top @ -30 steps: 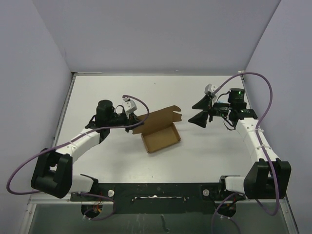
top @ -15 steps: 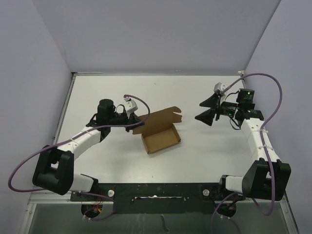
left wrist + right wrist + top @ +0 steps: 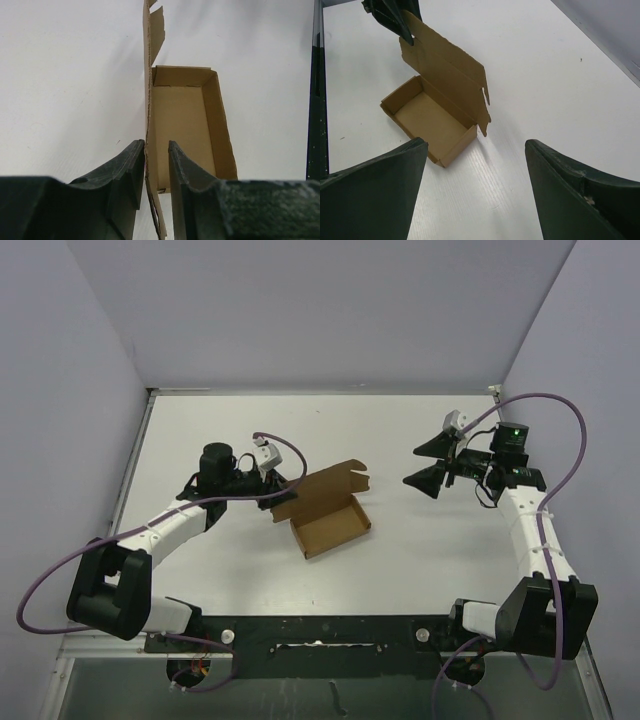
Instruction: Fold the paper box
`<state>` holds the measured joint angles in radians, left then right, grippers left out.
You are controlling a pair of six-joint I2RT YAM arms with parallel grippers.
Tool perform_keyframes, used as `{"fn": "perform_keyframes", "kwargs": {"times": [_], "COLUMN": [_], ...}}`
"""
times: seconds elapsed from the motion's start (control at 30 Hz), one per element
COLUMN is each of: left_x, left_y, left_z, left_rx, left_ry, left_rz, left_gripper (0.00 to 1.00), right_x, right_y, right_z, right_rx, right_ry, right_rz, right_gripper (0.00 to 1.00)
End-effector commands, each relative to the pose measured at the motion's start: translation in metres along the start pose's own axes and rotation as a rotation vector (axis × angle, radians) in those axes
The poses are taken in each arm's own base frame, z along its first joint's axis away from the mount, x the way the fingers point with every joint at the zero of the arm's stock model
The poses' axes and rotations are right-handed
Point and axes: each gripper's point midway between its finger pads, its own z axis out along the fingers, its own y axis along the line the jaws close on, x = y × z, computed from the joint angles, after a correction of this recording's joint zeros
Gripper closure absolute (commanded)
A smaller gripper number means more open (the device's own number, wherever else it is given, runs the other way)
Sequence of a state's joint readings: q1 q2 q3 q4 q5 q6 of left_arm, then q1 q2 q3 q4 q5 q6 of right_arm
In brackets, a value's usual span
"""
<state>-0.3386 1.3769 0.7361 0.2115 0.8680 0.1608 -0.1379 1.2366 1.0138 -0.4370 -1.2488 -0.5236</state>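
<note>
Plain brown cardboard paper box (image 3: pixel 325 522): sits on the white table (image 3: pixel 420 560) near its middle, tray formed, long lid flap (image 3: pixel 335 483) standing upright along its far-left side.

Left gripper (image 3: pixel 156 147): black jaws straddle the near end of the upright lid flap, one on each side. They are slightly parted and released; a gap shows on the tray side.

Right gripper (image 3: pixel 412 466): jaws spread wide, nothing between them, well apart from the box on its right
</note>
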Motion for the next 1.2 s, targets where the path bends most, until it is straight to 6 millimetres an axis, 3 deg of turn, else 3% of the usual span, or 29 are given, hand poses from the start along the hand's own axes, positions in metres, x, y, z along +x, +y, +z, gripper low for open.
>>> {"fn": "perform_keyframes", "kwargs": {"times": [0.0, 0.17, 0.27, 0.33, 0.4, 0.5, 0.87, 1.03, 1.17], "left_x": [-0.026, -0.026, -0.021, -0.017, -0.026, -0.023, -0.023, -0.024, -0.023], "left_y": [0.005, 0.006, 0.007, 0.006, 0.008, 0.007, 0.005, 0.003, 0.001], "left_z": [0.001, 0.000, 0.001, 0.001, 0.003, 0.005, 0.009, 0.011, 0.011], "left_rx": [-0.005, -0.026, -0.038, -0.040, -0.043, -0.042, -0.053, -0.051, -0.046], "left_ry": [-0.054, -0.046, -0.028, -0.014, -0.021, -0.003, 0.035, 0.052, 0.062], "left_rz": [0.042, 0.031, 0.014, -0.002, 0.002, -0.017, -0.043, -0.058, -0.066], "left_gripper": [0.74, 0.65, 0.64, 0.62, 0.62, 0.61, 0.61, 0.62, 0.62], "right_x": [-0.021, -0.035, -0.041, -0.039, -0.033, -0.021, 0.003, -0.002, -0.010], "right_y": [-0.001, -0.010, -0.017, -0.025, -0.029, -0.018, 0.005, 0.023, 0.033], "right_z": [-0.006, -0.008, -0.008, -0.004, 0.001, 0.014, 0.069, 0.084, 0.094], "right_rx": [0.018, 0.062, 0.073, 0.086, 0.051, -0.060, -0.169, -0.269, -0.335], "right_ry": [-0.015, -0.002, -0.008, -0.015, -0.028, 0.011, 0.187, 0.236, 0.242], "right_rz": [-0.081, -0.102, -0.098, -0.045, 0.022, 0.040, -0.142, -0.354, -0.387], "right_gripper": [0.19, 0.17, 0.01, 0.02, 0.02, 0.02, 0.01, 0.01, 0.00]}}
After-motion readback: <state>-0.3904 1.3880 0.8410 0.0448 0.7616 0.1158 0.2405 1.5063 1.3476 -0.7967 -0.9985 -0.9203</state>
